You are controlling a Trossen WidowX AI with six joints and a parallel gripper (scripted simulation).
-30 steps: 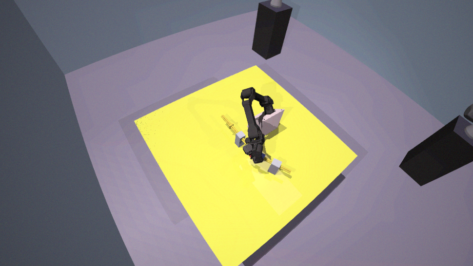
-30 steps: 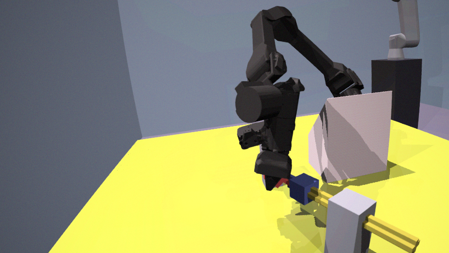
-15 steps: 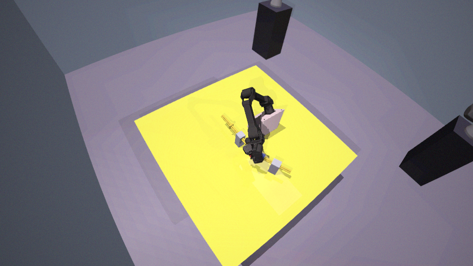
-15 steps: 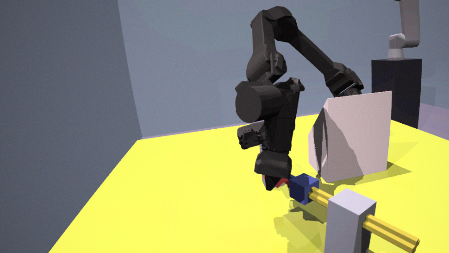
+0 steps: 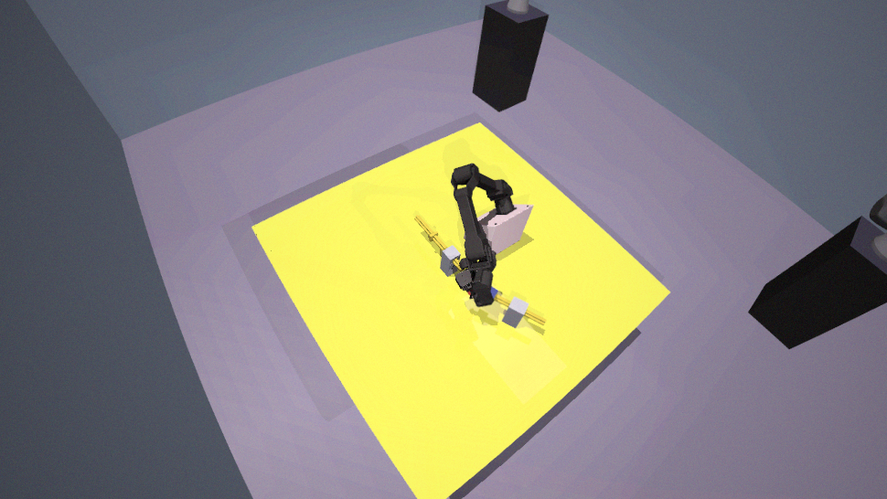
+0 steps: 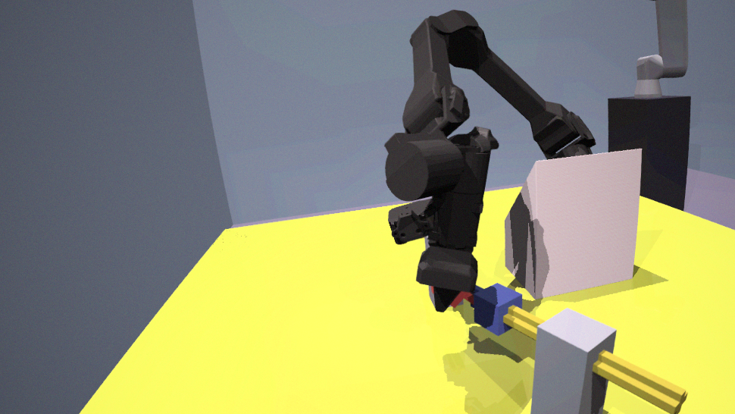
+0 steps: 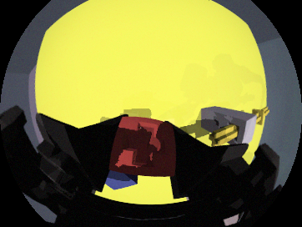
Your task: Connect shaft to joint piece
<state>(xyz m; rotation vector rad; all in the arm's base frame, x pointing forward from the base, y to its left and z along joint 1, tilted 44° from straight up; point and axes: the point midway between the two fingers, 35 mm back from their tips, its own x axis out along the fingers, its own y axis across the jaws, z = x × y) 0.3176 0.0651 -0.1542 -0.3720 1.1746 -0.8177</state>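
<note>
My gripper (image 5: 479, 297) (image 6: 448, 300) (image 7: 146, 121) points down at the yellow table (image 5: 372, 322) (image 6: 288, 308) and is shut on the red joint piece (image 6: 462, 297) (image 7: 143, 144). A blue link (image 5: 495, 291) (image 6: 493, 307) (image 7: 119, 181) joins the red piece to a yellow shaft (image 5: 535, 317) (image 6: 525, 321). That shaft runs through the near grey block (image 5: 515, 312) (image 6: 570, 355). The second grey block (image 5: 449, 259) (image 7: 229, 121) carries the second yellow shaft (image 5: 427, 228) (image 7: 227, 136). The arm hides it in the exterior view. The joint piece's opening is hidden by my fingers.
A pale wedge-shaped body (image 5: 512, 227) (image 6: 586, 226) stands at the arm's base, behind the shafts. Black pillars (image 5: 508, 56) (image 5: 819, 291) (image 6: 648, 143) stand off the table on the grey floor.
</note>
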